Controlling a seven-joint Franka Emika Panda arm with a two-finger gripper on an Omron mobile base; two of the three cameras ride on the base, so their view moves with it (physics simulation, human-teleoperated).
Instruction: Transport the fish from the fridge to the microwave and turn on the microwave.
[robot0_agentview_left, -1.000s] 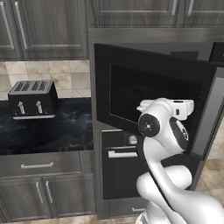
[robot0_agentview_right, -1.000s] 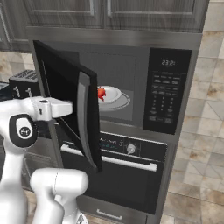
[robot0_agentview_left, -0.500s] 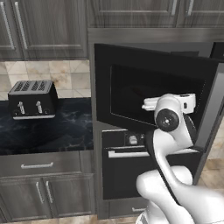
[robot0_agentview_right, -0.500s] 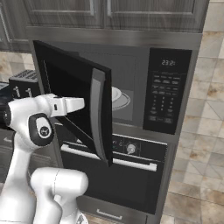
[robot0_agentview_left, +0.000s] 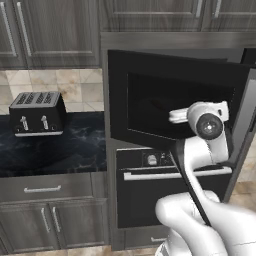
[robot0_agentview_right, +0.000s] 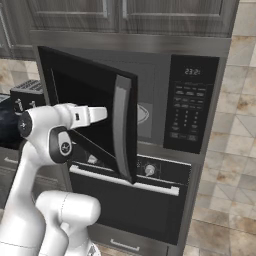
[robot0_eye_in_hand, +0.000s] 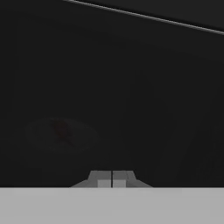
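Starting at the left: black toaster (robot0_agentview_left: 37, 114) sits on the dark marble surface (robot0_agentview_left: 55, 152), wood cabinets (robot0_agentview_left: 50, 30) above it. Next over, the microwave (robot0_agentview_right: 192, 107) w/ its door (robot0_agentview_right: 87, 105) swung partway out, grey handle (robot0_agentview_right: 121, 125) on the free edge facing the room. My tool (robot0_eye_in_hand: 112, 178) is clenched, fingertips together, nothing between them, pointed straight at the dark door glass from close up. Through that glass I can make out a faint round plate shape w/ a dim reddish smudge on it, prob the fish (robot0_eye_in_hand: 61, 130), too dark to be sure. From the right base view a bit of white plate (robot0_agentview_right: 142, 114) shows inside the microwave, past the door edge. Button panel (robot0_agentview_right: 187, 111) at the right, clock lit. Black oven (robot0_agentview_right: 145, 200) below w/ knobs and a horizontal handle.
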